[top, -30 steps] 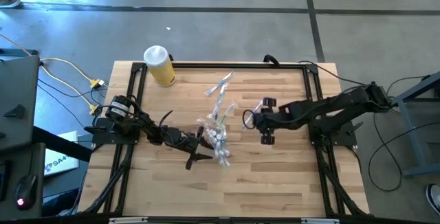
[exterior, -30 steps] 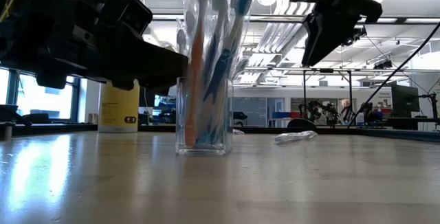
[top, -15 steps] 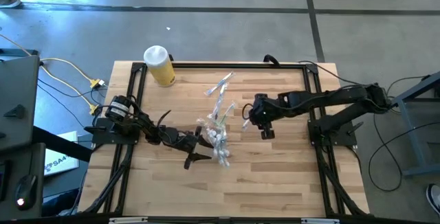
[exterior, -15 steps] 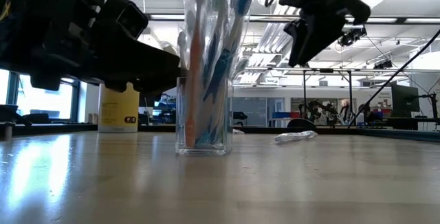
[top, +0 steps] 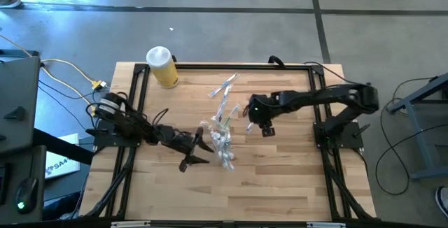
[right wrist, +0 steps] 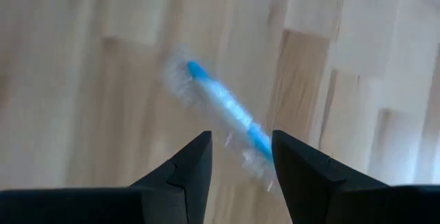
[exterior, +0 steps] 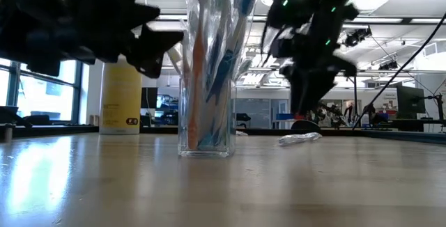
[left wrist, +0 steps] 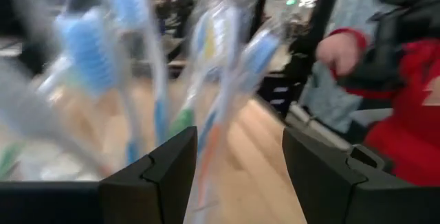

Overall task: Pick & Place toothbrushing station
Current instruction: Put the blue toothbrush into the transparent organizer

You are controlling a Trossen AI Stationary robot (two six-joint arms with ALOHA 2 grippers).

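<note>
- Directly beneath the right claw [top: 260, 119], on the bare wood of the table [top: 280, 179], a wrapped blue toothbrush [right wrist: 223, 110] is seen lying flat; the claw's two fingers are spread, the brush is framed by the gap between them, and nothing is pinched
- Just ahead of the left claw [top: 198, 150] the clear cup [exterior: 204, 119] is found upright, holding its standing toothbrushes; this claw is spread as well, its fingers are set apart on the near side of the cup, and the cup is not gripped
- The step in hand is judged to be the gathering of loose brushes into the cup; the pick of the brush under the right claw is not yet made
- For the next move, a descent of the right claw is called for, with the fingers kept astride the thin brush and turned across its length; the closing must be made low against the wood, since so flat a thing is easily missed or pushed aside
- The left claw is best kept clear of the brush heads, which lean out above the cup's rim, lest the cup be tipped
- Counted: one cup; at least three brushes standing in it, the exact number not being readable through the wrappers; roughly three wrapped brushes loose on the table beyond the cup, the one under the right claw included; one yellow bottle [top: 163, 67], well apart from both claws; two claws
- The small tubes cannot be counted with certainty
</note>
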